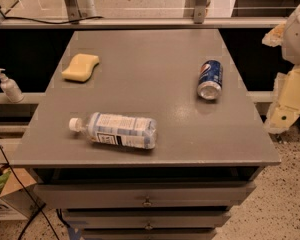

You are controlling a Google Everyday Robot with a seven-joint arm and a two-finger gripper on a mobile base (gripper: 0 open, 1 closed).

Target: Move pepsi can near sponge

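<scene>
The pepsi can (210,79) is dark blue with a silver end. It lies on its side on the right part of the grey table top (155,59), its end facing the front edge. The pale yellow sponge (80,67) lies flat at the back left of the table, far from the can. My gripper (286,104) shows as cream and white parts at the right edge of the view. It is off the table, to the right of the can, and touches nothing.
A clear plastic bottle (117,130) with a white label lies on its side at the front left. A white pump bottle (9,86) stands on a ledge to the left. Drawers (147,196) sit under the table top. A cardboard box (7,194) and cables are on the floor at the left.
</scene>
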